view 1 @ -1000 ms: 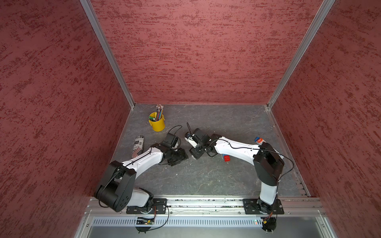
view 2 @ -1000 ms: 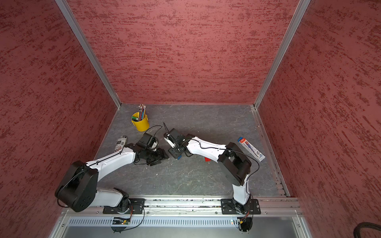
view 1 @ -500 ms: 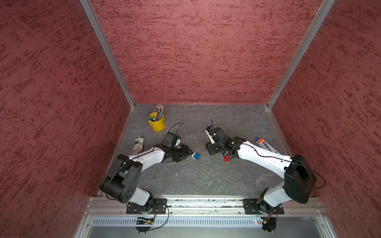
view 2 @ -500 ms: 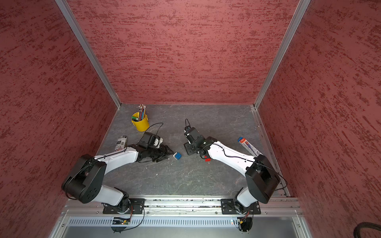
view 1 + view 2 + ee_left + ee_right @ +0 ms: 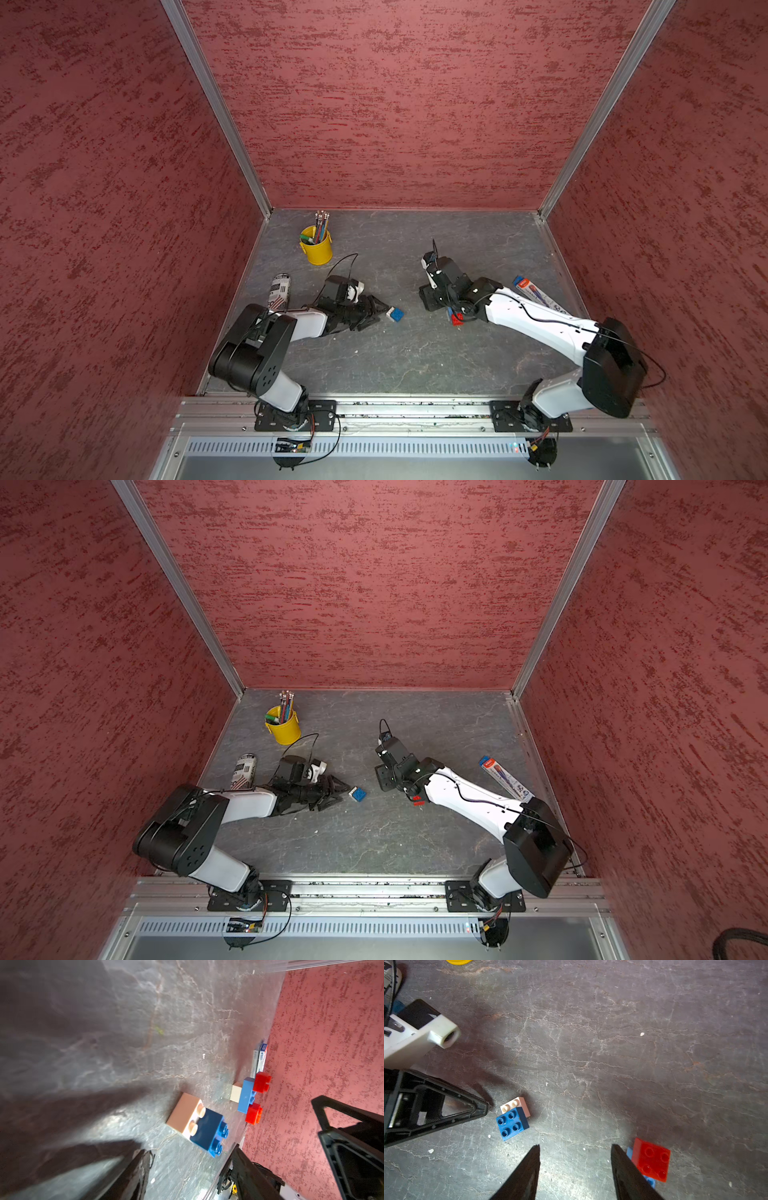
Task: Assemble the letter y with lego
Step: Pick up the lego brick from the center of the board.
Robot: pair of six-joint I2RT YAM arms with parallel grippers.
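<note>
Left gripper (image 5: 383,313) and right gripper (image 5: 575,1147) are hanging open, empty; blue-white lego pair (image 5: 513,1121) is lying unjoined from red-armed Y top (image 5: 246,1095).

Now apart, left gripper (image 5: 382,313) and right gripper (image 5: 575,1146); blue-white brick pair (image 5: 395,314) apparently loose between.

Both top views are bright, even and sharp, lit from overhead. The wide lens splays the red walls (image 5: 104,208) outward toward the edges. The arms throw short, soft shadows on the grey floor (image 5: 415,361). In the left wrist view the near floor (image 5: 62,1022) is smeared and dim, broad shadows cross it, and the white brick (image 5: 182,1115) takes a pinkish cast. The right wrist view is crisp, with a pale sheen on the floor (image 5: 571,1126) and soft-edged black fingers (image 5: 529,1167) on the right gripper (image 5: 575,1146).
</note>
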